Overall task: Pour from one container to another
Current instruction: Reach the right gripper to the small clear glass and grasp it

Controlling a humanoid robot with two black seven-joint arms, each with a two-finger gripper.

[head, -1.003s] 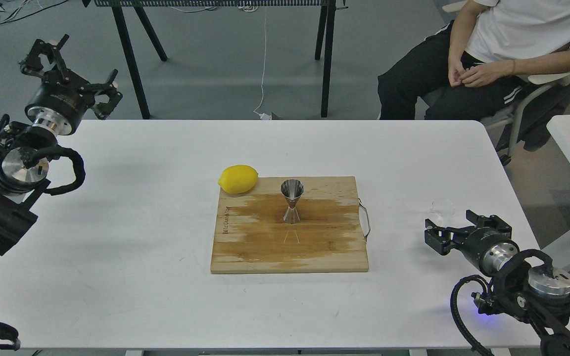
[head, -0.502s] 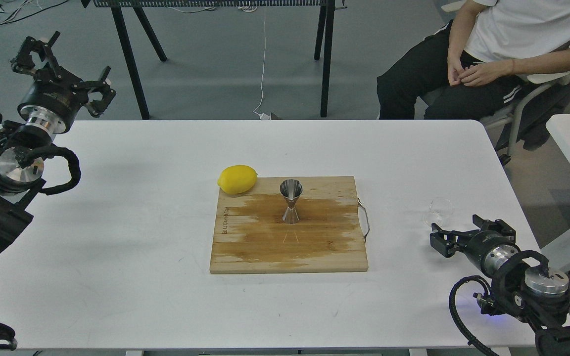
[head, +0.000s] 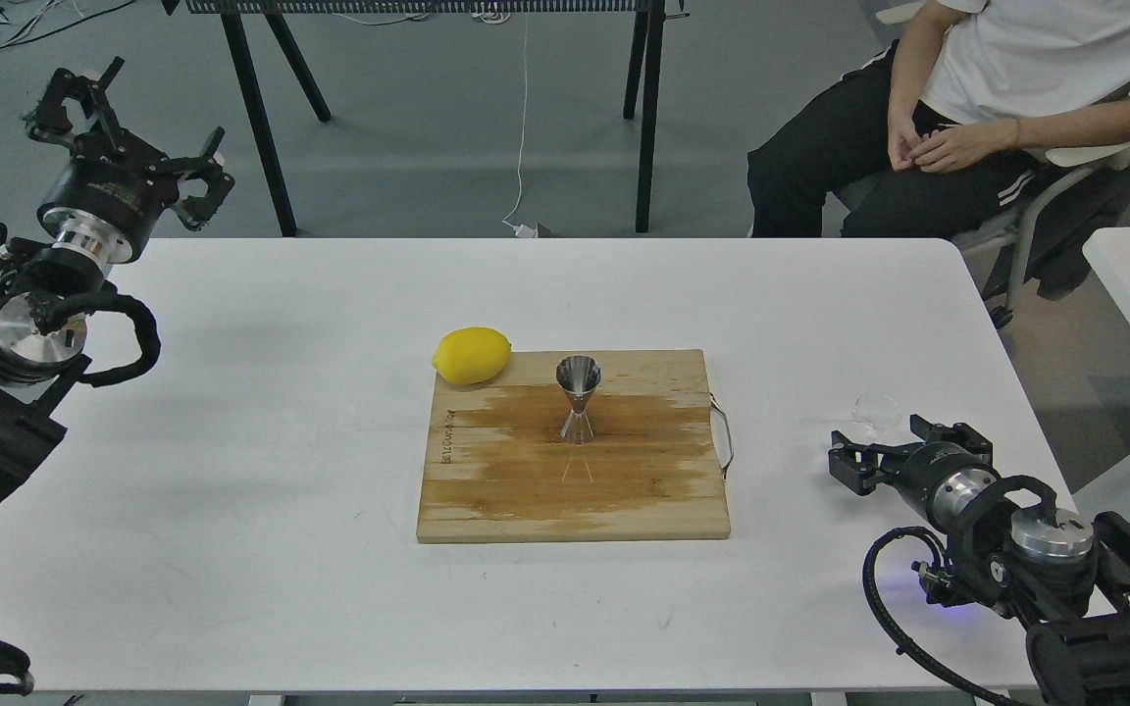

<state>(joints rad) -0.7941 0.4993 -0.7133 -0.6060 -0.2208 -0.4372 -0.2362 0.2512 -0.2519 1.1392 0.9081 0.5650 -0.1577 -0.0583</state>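
A steel jigger stands upright on a wooden board mid-table, a lemon at the board's far left corner. The clear beaker sits near the table's right edge. The right gripper, fingers spread and empty, reaches just beside it. The left gripper hangs open, empty, far left.

Jigger on board, lemon at its far-left corner, beaker apparently right of board
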